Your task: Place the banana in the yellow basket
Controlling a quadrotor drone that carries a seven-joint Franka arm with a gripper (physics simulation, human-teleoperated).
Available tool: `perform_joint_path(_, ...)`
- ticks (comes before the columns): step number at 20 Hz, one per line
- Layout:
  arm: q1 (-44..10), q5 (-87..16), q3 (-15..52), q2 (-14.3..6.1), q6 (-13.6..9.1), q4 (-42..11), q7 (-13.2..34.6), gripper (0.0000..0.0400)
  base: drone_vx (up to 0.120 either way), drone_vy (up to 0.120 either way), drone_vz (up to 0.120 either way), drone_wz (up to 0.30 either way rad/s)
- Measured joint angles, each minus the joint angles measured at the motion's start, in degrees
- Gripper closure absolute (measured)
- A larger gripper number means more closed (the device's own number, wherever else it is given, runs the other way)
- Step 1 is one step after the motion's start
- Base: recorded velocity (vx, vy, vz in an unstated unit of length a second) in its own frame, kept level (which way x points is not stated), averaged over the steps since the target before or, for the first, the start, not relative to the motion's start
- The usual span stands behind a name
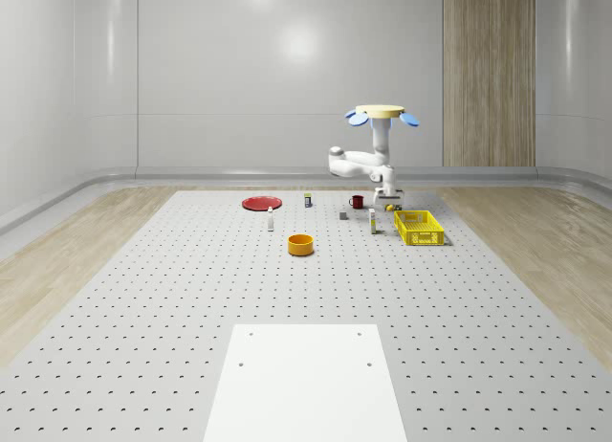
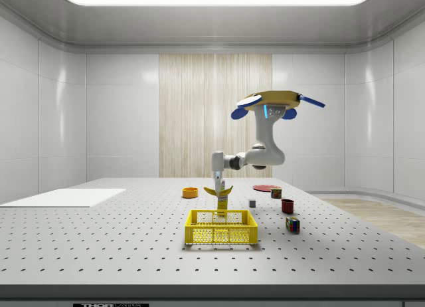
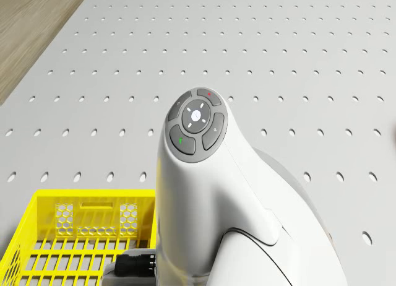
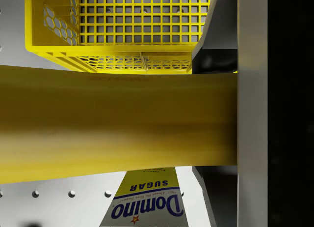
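Note:
The banana point(image 4: 117, 124) lies crosswise between my fingers point(image 4: 251, 114), held in the air. In the side view my gripper point(image 2: 218, 182) is shut on the banana point(image 2: 219, 191), which hangs just above a sugar box point(image 2: 222, 203) behind the yellow basket point(image 2: 221, 228). In the whole-scene view the gripper point(image 1: 387, 197) and banana point(image 1: 390, 206) are just beyond the far left corner of the basket point(image 1: 421, 229). The drone point(image 2: 275, 102) hovers high above the table, to the side view's right of the basket. The basket's point(image 4: 127, 30) grid floor is bare.
The Domino sugar box point(image 4: 147, 205) stands under the banana. An orange bowl point(image 1: 301, 244), red plate point(image 1: 261, 203), red mug point(image 1: 357, 202), grey cube point(image 1: 343, 214), can point(image 2: 276, 193), small bottle point(image 1: 271, 220) and coloured cube point(image 2: 293, 224) stand on the perforated table. A white sheet point(image 1: 306, 385) lies at the near edge.

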Motion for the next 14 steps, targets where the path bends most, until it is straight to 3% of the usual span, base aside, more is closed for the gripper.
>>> perform_joint_path(3, -0.01, 0.03, 0.01, -0.08, 0.08, 0.00, -0.01, 0.0207, 0.000, 0.120, -0.120, 0.000)
perform_joint_path(6, -0.02, 0.06, 0.02, -0.16, 0.15, 0.00, 0.00, 0.0207, 0.000, 0.120, -0.027, 0.000)
perform_joint_path(8, -0.03, 0.08, 0.03, -0.21, 0.20, 0.01, 0.00, 0.0207, 0.000, 0.120, -0.120, 0.000)
perform_joint_path(14, -0.05, 0.13, 0.05, -0.34, 0.32, 0.01, 0.01, 0.0207, 0.000, 0.120, 0.000, 0.000)
